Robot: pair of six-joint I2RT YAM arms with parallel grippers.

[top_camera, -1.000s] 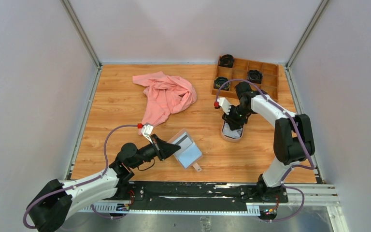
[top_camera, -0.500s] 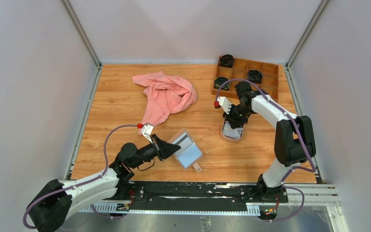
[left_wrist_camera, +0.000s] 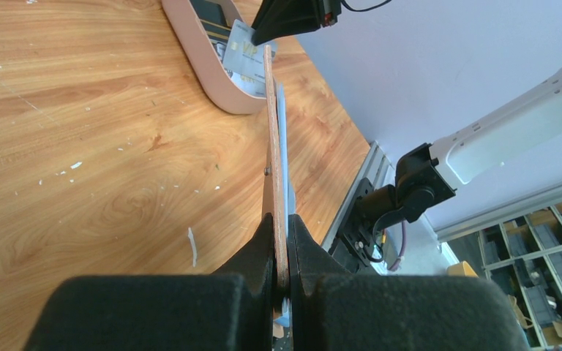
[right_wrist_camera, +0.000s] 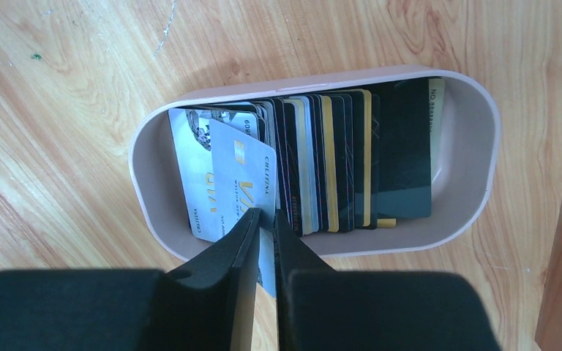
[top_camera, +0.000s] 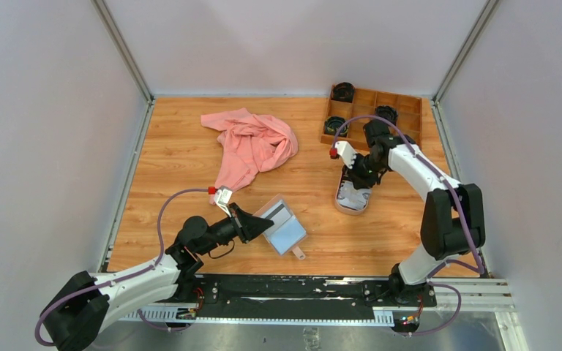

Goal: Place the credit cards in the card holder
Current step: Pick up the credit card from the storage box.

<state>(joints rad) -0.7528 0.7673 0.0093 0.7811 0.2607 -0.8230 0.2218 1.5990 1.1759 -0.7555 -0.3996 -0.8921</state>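
Tan leather pinched near, pale plastic pinched far: card pick in hand.

Nearest me, the left gripper is clamped tight on one edge of the card holder, whose blue inner face shows from above. Farther out, the right gripper has its fingers almost together on the long edge of a whitish-grey card, which reaches both ahead of their tips and back past them. It stands at one end of the credit cards in the pinkish tray. I judge the holder lies left of this card and nearer, so the right arm must carry it there.
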